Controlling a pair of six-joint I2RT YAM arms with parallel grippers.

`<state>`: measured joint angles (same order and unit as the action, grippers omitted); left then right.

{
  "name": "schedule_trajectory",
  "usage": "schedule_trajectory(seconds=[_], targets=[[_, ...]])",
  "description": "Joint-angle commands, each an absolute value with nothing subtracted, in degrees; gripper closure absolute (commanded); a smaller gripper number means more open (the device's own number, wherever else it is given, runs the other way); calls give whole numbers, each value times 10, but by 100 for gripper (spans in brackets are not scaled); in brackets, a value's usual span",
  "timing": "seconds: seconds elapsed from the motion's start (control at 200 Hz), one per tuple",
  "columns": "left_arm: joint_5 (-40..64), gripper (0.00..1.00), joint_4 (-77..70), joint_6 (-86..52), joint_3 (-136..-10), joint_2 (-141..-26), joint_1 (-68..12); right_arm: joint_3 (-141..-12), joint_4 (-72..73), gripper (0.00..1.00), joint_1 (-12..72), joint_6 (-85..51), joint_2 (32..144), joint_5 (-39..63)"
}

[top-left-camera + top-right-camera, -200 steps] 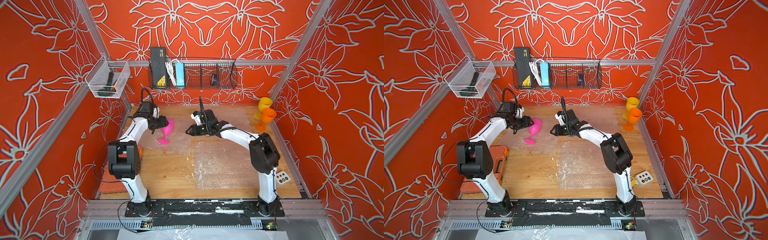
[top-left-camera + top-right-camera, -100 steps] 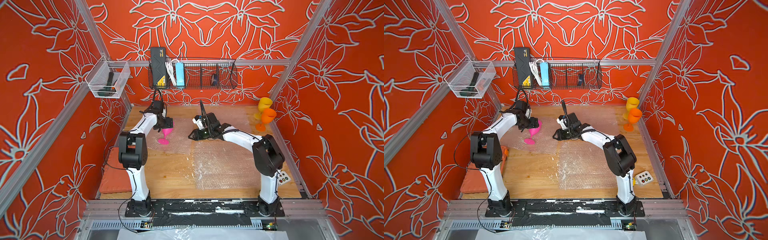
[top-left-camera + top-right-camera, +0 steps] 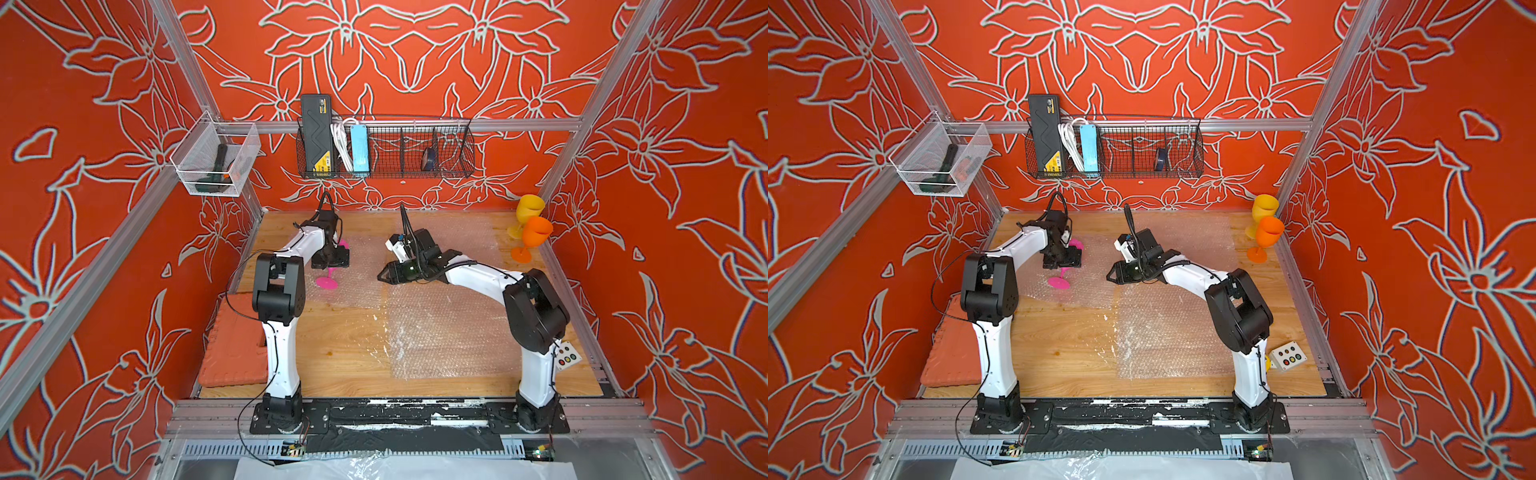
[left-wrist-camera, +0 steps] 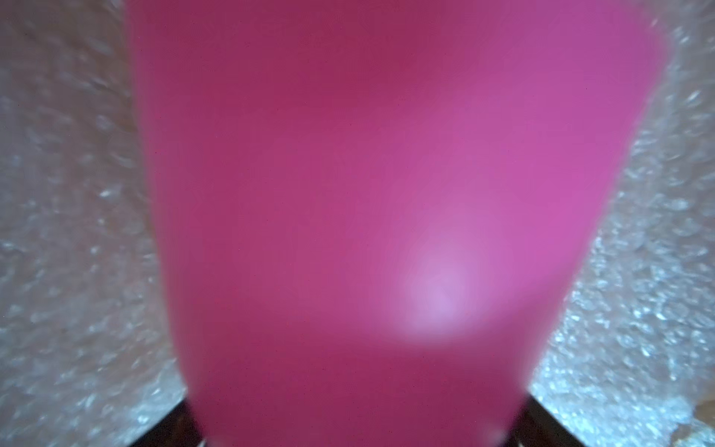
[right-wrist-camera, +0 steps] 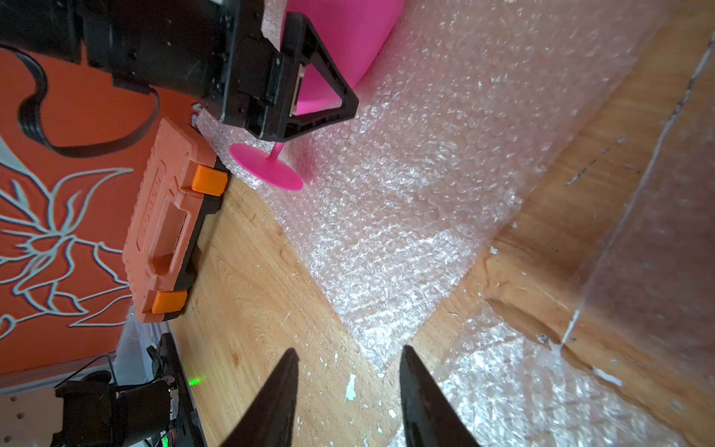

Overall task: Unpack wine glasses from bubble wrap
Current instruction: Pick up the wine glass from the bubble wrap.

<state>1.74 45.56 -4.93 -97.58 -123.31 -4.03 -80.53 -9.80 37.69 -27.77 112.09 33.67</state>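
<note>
3 sheets of bubble wrap [image 3: 449,332], all flat, nothing inside. 3 goblets, bare: yellow goblet [image 3: 530,206] and orange goblet [image 3: 537,232] upright in far right corner; pink goblet [image 3: 326,282] on the left sheet, lying on its side, foot toward the front, bowl inside the left gripper [image 3: 331,261], held or slack not discernible. Right gripper [image 5: 348,387] part open, empty, well apart; left arm nearer.

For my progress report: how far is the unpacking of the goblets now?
Done: yellow goblet and orange goblet stand unwrapped by the right wall; bubble wrap sheets lie flat. In hand: pink goblet, bare, lying on a sheet, inside the left gripper. Left: probably releasing it; right gripper open, empty.
</note>
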Motion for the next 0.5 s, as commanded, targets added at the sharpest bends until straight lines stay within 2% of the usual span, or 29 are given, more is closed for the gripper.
schedule_trajectory(seconds=[0.0,0.085,0.195,0.245,0.29,0.335,0.395,0.495], targets=[[6,24,484,-45,-986,-1237,-45,-799,-86,57,378,-279,1103,349],[4,25,483,-45,-984,-1234,-45,-802,-85,57,378,-279,1105,350],[2,41,482,-45,-984,-1231,-45,-804,-85,57,378,-279,1107,351],[0,44,482,-44,-983,-1231,-45,-805,-85,56,378,-279,1106,351],[-1,53,482,-43,-983,-1231,-45,-805,-85,56,378,-279,1106,351],[-2,56,482,-43,-983,-1232,-45,-805,-86,56,378,-279,1107,351],[-3,64,483,-43,-984,-1232,-45,-804,-87,56,379,-279,1107,351],[-5,64,482,-44,-984,-1231,-45,-803,-86,56,378,-279,1107,351]])
